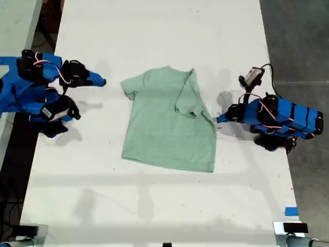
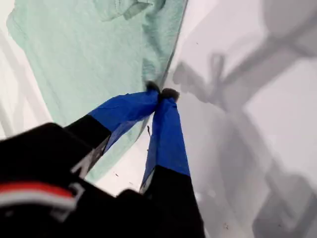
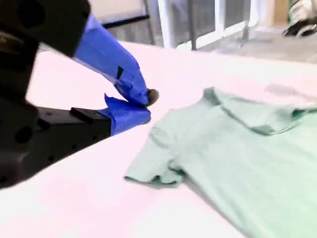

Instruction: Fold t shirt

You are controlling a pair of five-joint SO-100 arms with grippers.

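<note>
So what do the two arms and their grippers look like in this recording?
Both arms are bright blue with black motor blocks and thin red-and-white cables looped over them. My first gripper has two blue tapered fingers with small dark tips, rising from a black base. My second gripper has blue fingers too, the lower one fixed to a long black bar. A small grey camera sits on the arm at the exterior view's right.

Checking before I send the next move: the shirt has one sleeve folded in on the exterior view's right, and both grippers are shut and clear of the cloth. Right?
Mostly. My first gripper is shut, but I can't tell whether it is clear: the exterior view shows its tips just beside the t shirt edge. My second gripper is shut and clear, and the sleeve fold is as you say.
</note>
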